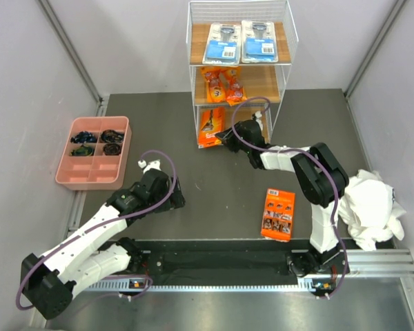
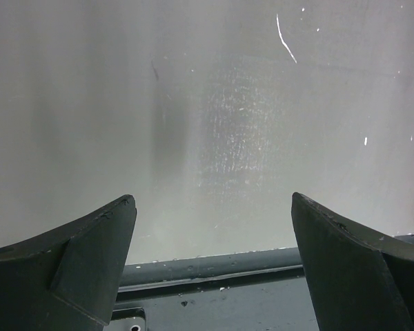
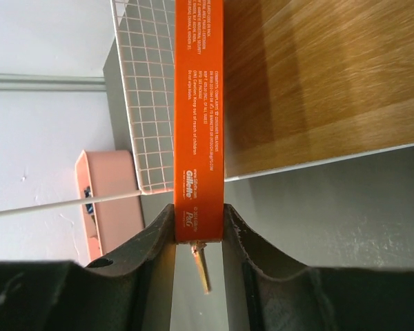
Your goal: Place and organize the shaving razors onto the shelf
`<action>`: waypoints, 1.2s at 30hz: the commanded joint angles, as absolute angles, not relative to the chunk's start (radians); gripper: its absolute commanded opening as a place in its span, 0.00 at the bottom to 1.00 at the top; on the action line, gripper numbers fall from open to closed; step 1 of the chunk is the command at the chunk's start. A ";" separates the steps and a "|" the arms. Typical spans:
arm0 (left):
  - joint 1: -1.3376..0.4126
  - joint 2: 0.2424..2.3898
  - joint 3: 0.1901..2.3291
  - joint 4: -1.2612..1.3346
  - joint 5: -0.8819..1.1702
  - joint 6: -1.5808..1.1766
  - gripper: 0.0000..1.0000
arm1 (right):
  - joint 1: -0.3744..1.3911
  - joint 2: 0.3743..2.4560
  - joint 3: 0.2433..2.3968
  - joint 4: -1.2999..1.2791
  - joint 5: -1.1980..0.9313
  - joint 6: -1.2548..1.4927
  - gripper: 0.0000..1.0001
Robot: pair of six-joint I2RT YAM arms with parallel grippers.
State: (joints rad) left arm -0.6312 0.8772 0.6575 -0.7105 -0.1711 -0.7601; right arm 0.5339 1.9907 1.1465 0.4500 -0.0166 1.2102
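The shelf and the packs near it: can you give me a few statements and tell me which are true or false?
The top board of the shelf holds two blue blister cards. True.
The right gripper is empty. False: it pinches the long orange box.
An orange card lies on the table, off the shelf. True.
The left gripper holds a pack. False: it is open and empty.
The pink tray stands right of the shelf. False: it is on its left.

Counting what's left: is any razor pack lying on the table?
Yes, one orange card lies flat on the dark table, outside the shelf.
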 commanded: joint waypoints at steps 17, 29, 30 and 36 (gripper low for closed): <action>-0.630 0.874 0.643 -0.666 -0.152 -0.761 0.97 | 0.531 1.948 1.167 0.285 0.032 1.167 0.59; -0.632 0.871 0.635 -0.664 -0.146 -0.765 0.97 | 0.555 1.890 1.097 0.245 0.067 1.200 0.67; -0.632 0.868 0.635 -0.664 -0.146 -0.767 0.97 | 0.558 1.887 1.085 0.248 0.069 1.201 0.67; -0.632 0.861 0.630 -0.666 -0.144 -0.770 0.97 | 0.600 1.894 1.029 0.336 0.077 1.259 0.53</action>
